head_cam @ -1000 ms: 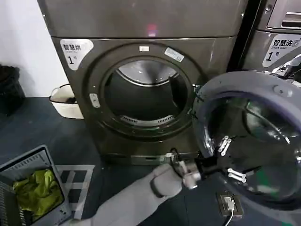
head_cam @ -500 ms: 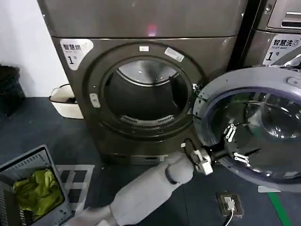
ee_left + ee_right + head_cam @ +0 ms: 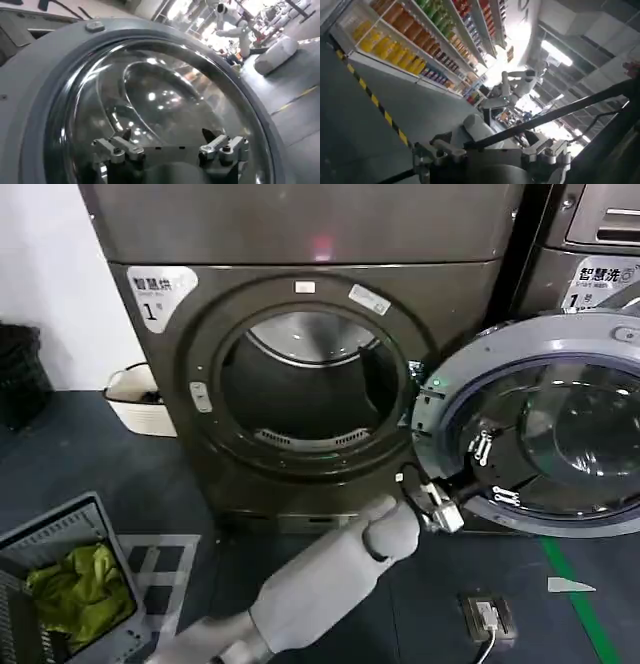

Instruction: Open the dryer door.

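Dryer (image 3: 300, 224) stands straight ahead of me w/ its door (image 3: 520, 334) wide open, swung out to my right on the right-hand hinge, so the round opening shows the drum (image 3: 310, 349) inside. The door's glass bowl faces roughly toward me and partly covers the front of the 2nd machine (image 3: 600, 274) just beside the dryer.

My left arm reaches up from the lower left across the floor to the door's lower near edge. Left gripper (image 3: 490, 472) sits at the glass bowl, fingers (image 3: 480, 449) spread wide apart, nothing caught between them. From the left wrist cam the same: left gripper (image 3: 170, 150) splayed in front of the door (image 3: 45, 75), both tips close to the curved glass – can't tell if they actually touch it.

Right gripper (image 3: 492, 152) – seen from its own wrist cam – points off into the room toward stocked shelves (image 3: 395, 30) and ceiling lights, fingers (image 3: 435, 150) parted and empty. A dark bar (image 3: 560, 112) crosses the view beyond them.

Rest of the scene, head cam: grey basket (image 3: 60, 529) w/ a green cloth (image 3: 75, 584) in it on the floor at my lower left, white tub (image 3: 135, 409) by the dryer's left side near the wall, small box w/ a cable (image 3: 488, 616) on the floor below the door, green floor line (image 3: 565, 584) near it
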You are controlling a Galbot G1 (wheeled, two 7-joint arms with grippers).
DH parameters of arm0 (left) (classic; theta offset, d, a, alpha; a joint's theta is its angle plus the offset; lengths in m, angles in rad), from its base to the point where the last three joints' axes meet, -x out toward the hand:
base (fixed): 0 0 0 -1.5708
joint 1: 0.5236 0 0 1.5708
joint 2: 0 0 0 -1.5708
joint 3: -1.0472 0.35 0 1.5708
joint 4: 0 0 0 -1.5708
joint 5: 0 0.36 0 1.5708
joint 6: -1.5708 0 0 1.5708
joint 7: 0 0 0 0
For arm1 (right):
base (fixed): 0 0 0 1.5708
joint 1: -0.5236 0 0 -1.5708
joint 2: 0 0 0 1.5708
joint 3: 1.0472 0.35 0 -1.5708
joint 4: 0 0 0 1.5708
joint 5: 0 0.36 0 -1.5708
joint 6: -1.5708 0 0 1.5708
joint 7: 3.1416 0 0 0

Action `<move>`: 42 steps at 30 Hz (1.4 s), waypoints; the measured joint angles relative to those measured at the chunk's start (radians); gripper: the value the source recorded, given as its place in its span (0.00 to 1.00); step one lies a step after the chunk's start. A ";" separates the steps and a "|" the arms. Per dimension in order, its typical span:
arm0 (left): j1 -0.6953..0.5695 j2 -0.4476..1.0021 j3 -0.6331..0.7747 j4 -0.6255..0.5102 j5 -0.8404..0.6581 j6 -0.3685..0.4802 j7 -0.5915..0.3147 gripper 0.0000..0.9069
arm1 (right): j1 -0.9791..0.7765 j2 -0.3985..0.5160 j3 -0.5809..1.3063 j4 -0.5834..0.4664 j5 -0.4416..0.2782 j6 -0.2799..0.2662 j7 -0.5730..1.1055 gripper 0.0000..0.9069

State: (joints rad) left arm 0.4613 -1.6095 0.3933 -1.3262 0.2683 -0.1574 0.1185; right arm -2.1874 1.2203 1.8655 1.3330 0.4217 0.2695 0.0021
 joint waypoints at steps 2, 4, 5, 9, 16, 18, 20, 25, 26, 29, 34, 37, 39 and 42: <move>0.000 0.000 0.000 0.000 -0.003 -0.001 0.000 1.00 | 0.000 -0.002 0.000 0.004 0.001 -0.003 0.000 1.00; 0.001 0.002 -0.001 -0.004 -0.017 -0.005 0.003 1.00 | 0.000 -0.005 0.000 0.009 0.002 -0.007 -0.003 1.00; 0.002 0.007 0.000 -0.010 -0.029 -0.005 0.006 1.00 | -0.001 -0.006 0.000 0.010 0.004 -0.007 -0.005 1.00; 0.003 0.032 0.005 -0.042 -0.065 -0.005 0.018 1.00 | -0.001 -0.013 -0.001 0.011 0.005 -0.009 -0.013 1.00; 0.027 0.096 0.027 -0.128 -0.099 0.001 0.027 1.00 | 0.002 -0.023 -0.006 0.010 0.005 -0.009 -0.030 1.00; 0.039 0.115 0.029 -0.156 -0.102 0.002 0.031 1.00 | 0.002 -0.024 -0.007 0.012 0.005 -0.010 -0.037 1.00; 0.049 0.132 0.029 -0.185 -0.103 0.003 0.033 1.00 | 0.003 -0.028 -0.009 0.013 0.005 -0.011 -0.040 1.00; 0.078 0.178 0.024 -0.253 -0.123 0.010 0.033 1.00 | 0.005 -0.038 -0.011 0.012 0.005 -0.016 -0.043 1.00; 0.084 0.189 0.021 -0.267 -0.127 0.014 0.033 1.00 | 0.005 -0.040 -0.012 0.011 0.005 -0.017 -0.047 1.00; 0.105 0.233 0.004 -0.318 -0.150 0.038 0.037 1.00 | 0.005 -0.044 -0.013 0.011 0.007 -0.021 -0.054 1.00; 0.169 0.353 -0.045 -0.428 -0.189 0.079 0.042 1.00 | 0.008 -0.057 -0.018 0.016 0.012 -0.031 -0.060 1.00; 0.221 0.437 -0.088 -0.503 -0.199 0.077 0.042 1.00 | 0.013 -0.064 -0.024 0.015 0.012 -0.035 -0.062 1.00; 0.267 0.492 -0.125 -0.557 -0.209 0.076 0.041 1.00 | 0.018 -0.064 -0.030 0.016 0.012 -0.038 -0.063 1.00; 0.356 0.574 -0.196 -0.633 -0.224 0.071 0.043 1.00 | 0.020 -0.064 -0.031 0.019 0.013 -0.039 -0.064 1.00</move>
State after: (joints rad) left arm 0.8175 -1.0356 0.1973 -1.9594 0.0442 -0.0867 0.1617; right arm -2.1674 1.1558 1.8346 1.3517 0.4346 0.2308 -0.0620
